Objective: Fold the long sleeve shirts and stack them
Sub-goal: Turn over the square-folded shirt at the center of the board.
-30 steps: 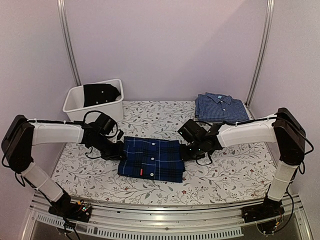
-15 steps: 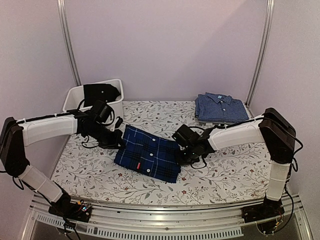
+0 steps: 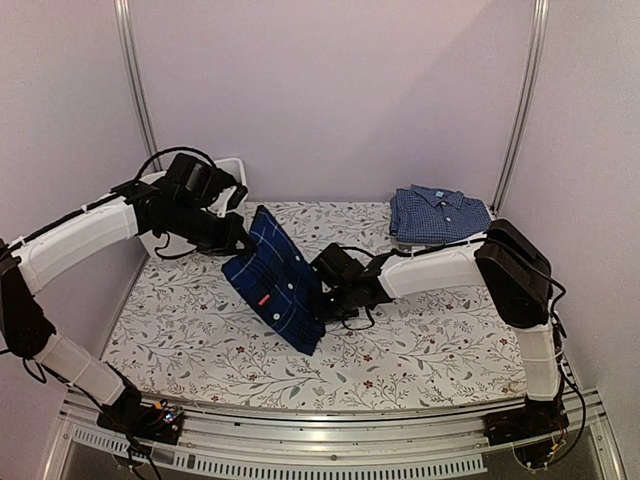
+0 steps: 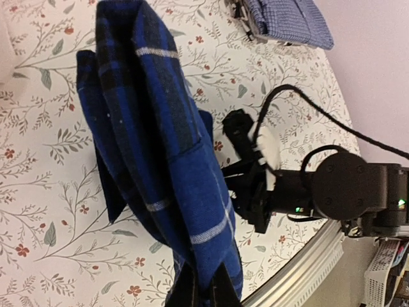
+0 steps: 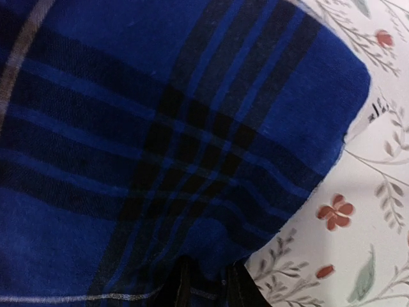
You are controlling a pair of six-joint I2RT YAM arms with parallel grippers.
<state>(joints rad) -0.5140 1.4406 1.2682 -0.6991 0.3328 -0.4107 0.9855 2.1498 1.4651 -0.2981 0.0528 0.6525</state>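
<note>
The folded navy and royal-blue plaid shirt [image 3: 275, 278] is lifted at its left side and turned on end, tilting from upper left to lower right. My left gripper [image 3: 240, 237] is shut on its upper left edge; in the left wrist view the cloth [image 4: 160, 147] hangs from the pinching fingertips [image 4: 204, 291]. My right gripper [image 3: 322, 295] is shut on its right edge; the plaid [image 5: 160, 128] fills the right wrist view. The lighter blue fine-checked shirt [image 3: 440, 216] lies folded at the back right, also seen in the left wrist view [image 4: 287, 19].
A white bin [image 3: 160, 200] holding a dark garment stands at the back left, just behind my left arm. The table carries a floral cloth [image 3: 440, 330]. A metal rail [image 3: 330, 420] runs along the near edge.
The left gripper lifted the plaid shirt's left side from lying flat; both grippers carried it left and back, and rotated it onto its edge. The left arm rose toward the bin; the right arm reached further left.
</note>
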